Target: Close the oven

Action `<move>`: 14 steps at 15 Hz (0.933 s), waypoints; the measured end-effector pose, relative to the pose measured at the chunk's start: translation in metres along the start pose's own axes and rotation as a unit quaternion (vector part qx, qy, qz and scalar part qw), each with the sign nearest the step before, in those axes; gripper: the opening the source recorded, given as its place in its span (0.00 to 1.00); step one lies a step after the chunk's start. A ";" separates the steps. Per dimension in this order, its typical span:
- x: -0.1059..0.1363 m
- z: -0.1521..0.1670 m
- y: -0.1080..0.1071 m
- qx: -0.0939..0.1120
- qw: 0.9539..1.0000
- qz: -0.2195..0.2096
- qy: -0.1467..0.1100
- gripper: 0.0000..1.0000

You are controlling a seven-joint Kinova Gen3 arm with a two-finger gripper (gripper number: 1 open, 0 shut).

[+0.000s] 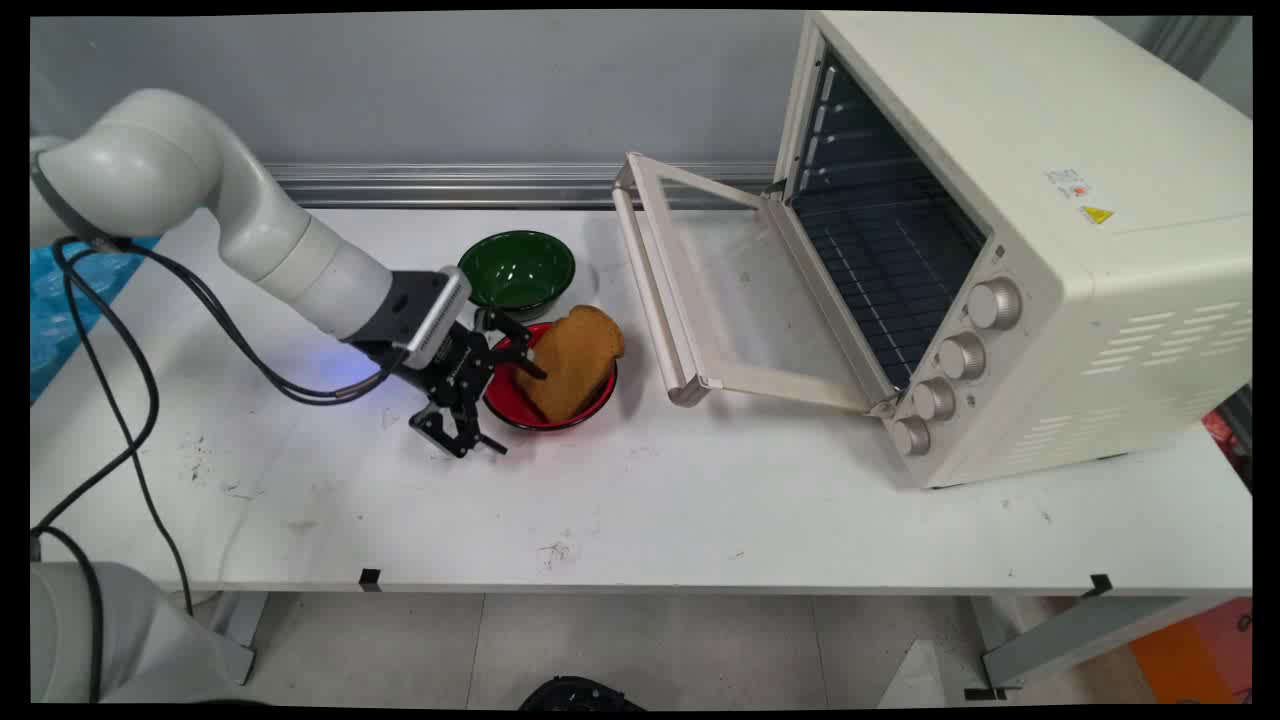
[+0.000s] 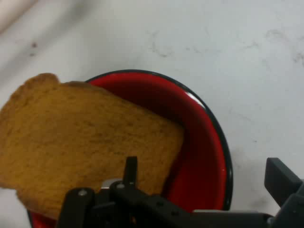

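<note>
Gripper: the gripper (image 1: 515, 408) sits low at the red bowl's left side, fingers spread wide; one finger (image 2: 130, 170) lies against the toast, the other (image 2: 281, 179) is outside the bowl's rim, over the table.
Toast: the toast (image 1: 572, 360) leans tilted in the red bowl (image 1: 597, 400), its top past the rim.
Green bowl: the green bowl (image 1: 517, 270) stands just behind the red one.
Oven: the oven (image 1: 1010, 240) is on the right of the table (image 1: 700, 500), its door (image 1: 720, 290) open and down.

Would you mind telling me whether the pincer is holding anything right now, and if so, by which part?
Nothing is held. The pincer is open beside the red bowl, one finger reaching over the bowl toward the toast slice leaning in it.
</note>
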 end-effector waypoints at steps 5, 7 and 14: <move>0.002 -0.017 -0.013 0.013 0.997 -0.070 0.005 1.00; 0.001 -0.024 -0.019 0.018 0.995 -0.100 0.008 1.00; -0.013 -0.056 -0.054 0.038 0.976 -0.213 0.031 1.00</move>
